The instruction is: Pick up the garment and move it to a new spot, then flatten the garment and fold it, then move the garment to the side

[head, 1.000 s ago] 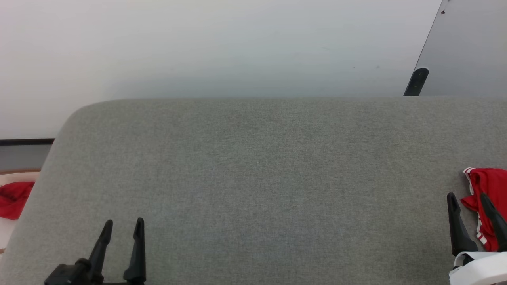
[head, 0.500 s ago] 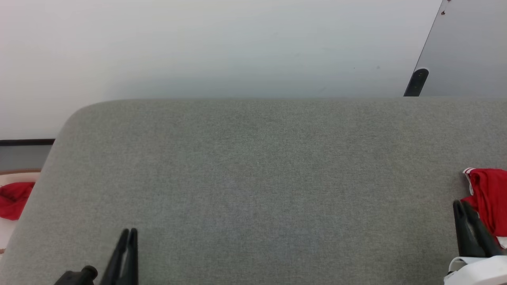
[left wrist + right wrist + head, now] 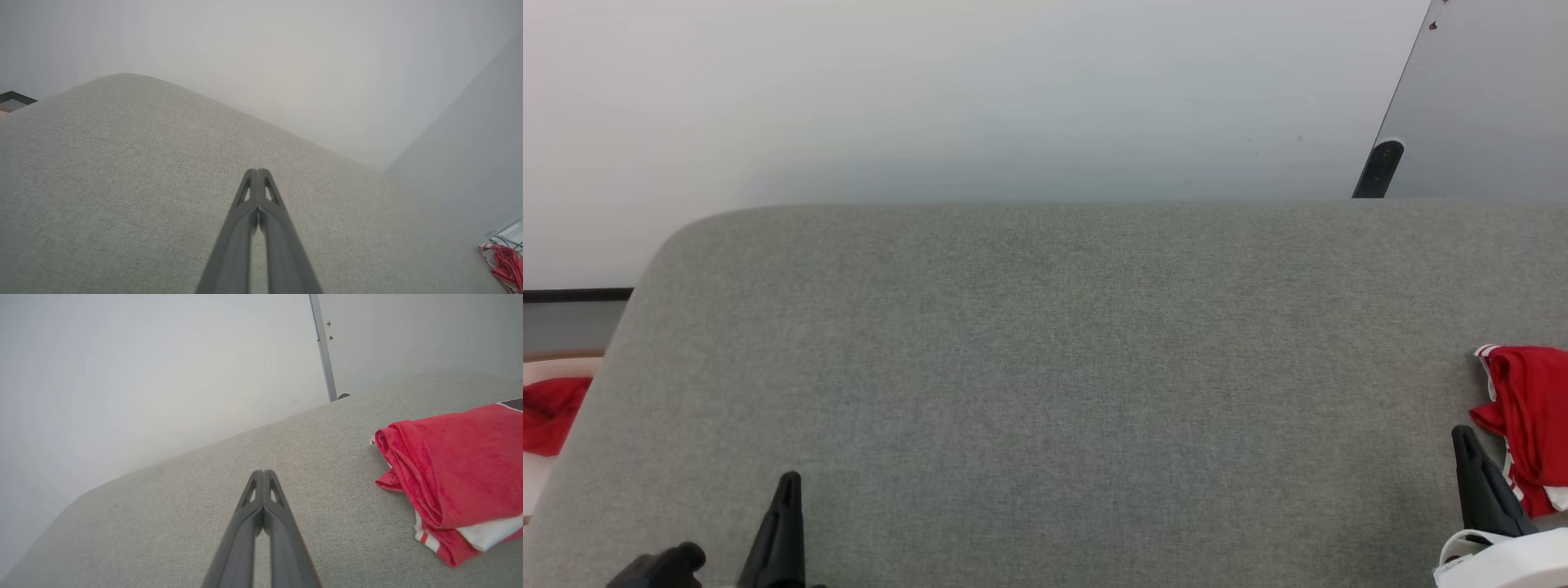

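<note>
The garment (image 3: 1525, 408), a red jersey with white and striped trim, lies folded in a bundle at the right edge of the grey cushion (image 3: 1062, 359). It looks large in the right wrist view (image 3: 457, 469) and small and far off in the left wrist view (image 3: 504, 265). My right gripper (image 3: 1468, 441) hovers just left of the garment, shut on nothing and apart from the cloth; its closed tips (image 3: 263, 473) touch each other. My left gripper (image 3: 788, 482) is at the lower left, also shut and empty (image 3: 256, 172).
A plain red cloth lump (image 3: 551, 412) lies on a pale surface beyond the cushion's left edge. A white wall rises behind the cushion. A grey panel (image 3: 1478, 98) with a dark foot (image 3: 1379, 167) leans at the back right. The cushion's middle is bare grey fabric.
Both grippers went from open to shut and drew back toward the bottom edge. The right gripper, whose fingers reached over the garment's edge, now sits left of it, empty. The garment stays put.
</note>
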Available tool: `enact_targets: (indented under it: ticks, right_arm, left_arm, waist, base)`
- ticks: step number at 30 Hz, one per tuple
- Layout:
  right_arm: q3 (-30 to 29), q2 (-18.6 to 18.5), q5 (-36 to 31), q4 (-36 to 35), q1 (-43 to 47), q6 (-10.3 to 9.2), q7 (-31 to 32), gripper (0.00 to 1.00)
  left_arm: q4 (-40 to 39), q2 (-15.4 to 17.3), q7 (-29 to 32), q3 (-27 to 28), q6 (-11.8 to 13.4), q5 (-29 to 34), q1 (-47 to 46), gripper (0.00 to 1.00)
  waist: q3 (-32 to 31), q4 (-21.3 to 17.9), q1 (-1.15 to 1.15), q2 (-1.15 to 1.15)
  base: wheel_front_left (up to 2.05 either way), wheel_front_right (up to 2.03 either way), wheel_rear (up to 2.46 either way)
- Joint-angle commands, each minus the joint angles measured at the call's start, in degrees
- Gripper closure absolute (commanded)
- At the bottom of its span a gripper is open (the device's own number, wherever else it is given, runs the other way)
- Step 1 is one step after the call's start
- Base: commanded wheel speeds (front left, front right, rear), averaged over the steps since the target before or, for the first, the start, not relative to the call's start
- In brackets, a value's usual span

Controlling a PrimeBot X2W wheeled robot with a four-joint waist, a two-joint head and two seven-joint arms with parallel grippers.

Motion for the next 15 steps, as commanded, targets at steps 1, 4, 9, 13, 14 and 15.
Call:
enact_targets:
  ticks: [1,4,9,13,14,15]
  right_arm:
    - [-0.16,-0.10,2.28,-0.45,-1.72,-0.01,0.20,1.00]
    - [-0.15,0.15,4.94,-0.02,-2.03,-0.01,0.54,1.00]
    - [-0.14,0.53,9.13,0.69,-2.52,-0.02,1.07,1.00]
    - [-0.13,0.74,11.57,1.10,-2.78,-0.02,1.42,1.00]
    - [-0.13,0.81,12.34,1.24,-2.89,-0.02,1.50,1.00]
    - [-0.13,0.89,13.11,1.36,-3.00,-0.02,1.59,1.00]
  left_arm:
    - [-0.60,0.26,0.48,0.41,-0.02,-2.17,-1.64,1.00]
    - [-0.30,0.06,1.21,0.54,-0.02,-4.75,-2.10,1.00]
    - [0.18,-0.26,2.40,0.74,-0.03,-8.87,-2.82,1.00]
    - [0.46,-0.45,3.10,0.86,-0.03,-11.23,-3.25,1.00]
    - [0.54,-0.51,3.31,0.90,-0.03,-12.00,-3.41,1.00]
    - [0.63,-0.58,3.56,0.94,-0.04,-12.77,-3.54,1.00]
  waist:
    - [0.00,-0.03,0.00,0.00]
    - [0.01,-0.08,0.00,0.00]
    - [0.02,-0.17,0.00,0.00]
    - [0.02,-0.23,0.00,0.00]
    - [0.02,-0.24,0.00,0.00]
    - [0.02,-0.26,0.00,0.00]
  base:
    - [0.00,0.00,0.00]
    - [0.00,0.00,0.00]
    - [0.00,0.00,0.00]
    - [0.00,0.00,0.00]
    - [0.00,0.00,0.00]
    - [0.00,0.00,0.00]
